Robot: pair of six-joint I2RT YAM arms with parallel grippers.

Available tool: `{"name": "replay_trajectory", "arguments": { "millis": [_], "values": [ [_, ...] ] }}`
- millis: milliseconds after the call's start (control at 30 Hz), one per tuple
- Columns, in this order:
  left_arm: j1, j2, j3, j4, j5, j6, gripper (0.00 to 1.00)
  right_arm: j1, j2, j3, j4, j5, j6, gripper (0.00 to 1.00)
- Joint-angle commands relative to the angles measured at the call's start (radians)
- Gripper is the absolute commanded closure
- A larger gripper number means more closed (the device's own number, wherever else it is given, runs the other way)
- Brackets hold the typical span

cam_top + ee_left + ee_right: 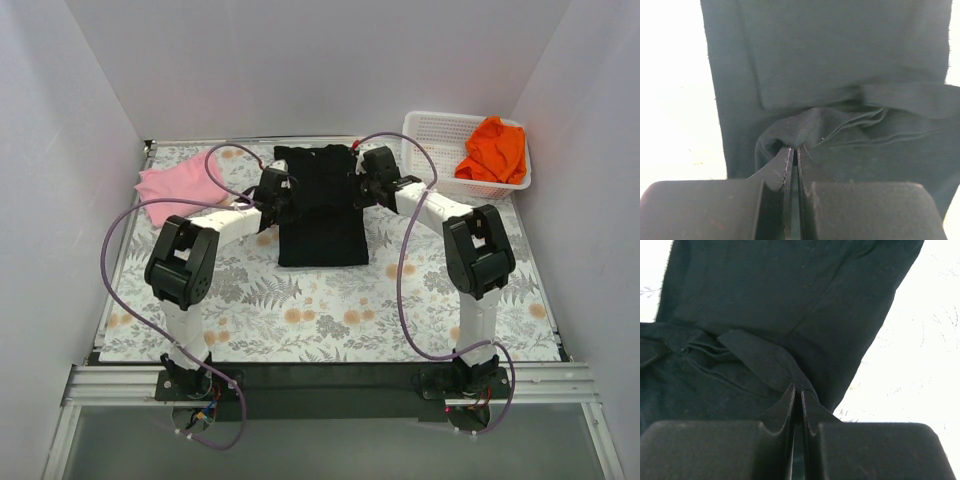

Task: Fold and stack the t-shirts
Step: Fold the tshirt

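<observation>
Black t-shirt [322, 225]: lies flat on the floral surface [330, 310], folded lengthwise to a narrow upright rectangle, sides turned in. We take it as ref. for all positions below.

Left tool [794, 155]: at the shirt's left edge, far half. Fingers closed, a slight gap between them; a bunched fold of black cloth is pinched between the tips. The wrist view shows creases running from the pinch twd. the shirt's middle.

Right tool [800, 396]: at the shirt's right edge, far half, approx. opposite the left one. Fingers likewise closed; the turned-in edge of the black cloth runs into the tips and is gripped there.

Pink t-shirt [175, 183]: left of the black one, near its far end, well apart, lying fairly flat on the surface.

Orange t-shirt [495, 148]: right of the black one and beyond its far end, crumpled inside a white mesh basket [430, 130], part of it draped over the rim.

Blue chest mark: we cannot make it out in any view.
</observation>
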Motion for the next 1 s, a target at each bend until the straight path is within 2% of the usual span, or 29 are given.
{"name": "replay_trajectory", "arguments": {
  "millis": [0, 267, 300, 333, 367, 400, 433, 467, 500, 633, 733, 967],
  "values": [
    [0.011, 0.018, 0.039, 0.000, -0.018, 0.022, 1.00, -0.016, 0.046, 0.060, -0.008, -0.019, -0.025, 0.99],
    [0.019, 0.052, 0.072, 0.002, -0.027, 0.029, 1.00, -0.027, 0.107, 0.119, -0.023, -0.028, -0.033, 0.99],
    [0.020, 0.049, 0.074, 0.000, -0.026, 0.029, 0.89, -0.029, 0.108, 0.124, -0.026, -0.032, -0.033, 0.97],
    [0.021, 0.037, 0.075, -0.001, -0.024, 0.029, 0.75, -0.029, 0.107, 0.129, -0.029, -0.032, -0.034, 0.85],
    [0.021, 0.026, 0.075, 0.000, -0.027, 0.031, 0.61, -0.029, 0.101, 0.136, -0.037, -0.033, -0.036, 0.56],
    [0.019, 0.014, 0.075, 0.000, -0.032, 0.029, 0.09, -0.030, 0.095, 0.136, -0.038, -0.032, -0.042, 0.45],
    [0.020, -0.015, 0.075, 0.002, -0.039, 0.029, 0.05, -0.029, 0.086, 0.136, -0.038, -0.028, -0.045, 0.34],
    [0.021, -0.029, 0.078, 0.000, -0.043, 0.032, 0.05, -0.029, 0.061, 0.135, -0.040, -0.024, -0.048, 0.06],
    [0.021, -0.046, 0.080, 0.002, -0.047, 0.034, 0.05, -0.029, 0.047, 0.132, -0.042, -0.010, -0.053, 0.02],
    [0.019, -0.161, 0.053, 0.015, -0.047, 0.037, 0.05, -0.027, -0.037, 0.097, -0.043, -0.002, -0.063, 0.01],
    [0.017, -0.245, -0.044, 0.072, -0.007, 0.020, 0.05, -0.021, -0.098, 0.045, -0.035, -0.018, -0.065, 0.02],
    [-0.021, -0.305, -0.220, 0.198, 0.085, -0.044, 0.05, 0.020, -0.168, -0.052, -0.002, -0.087, -0.057, 0.05]
  ]
}}
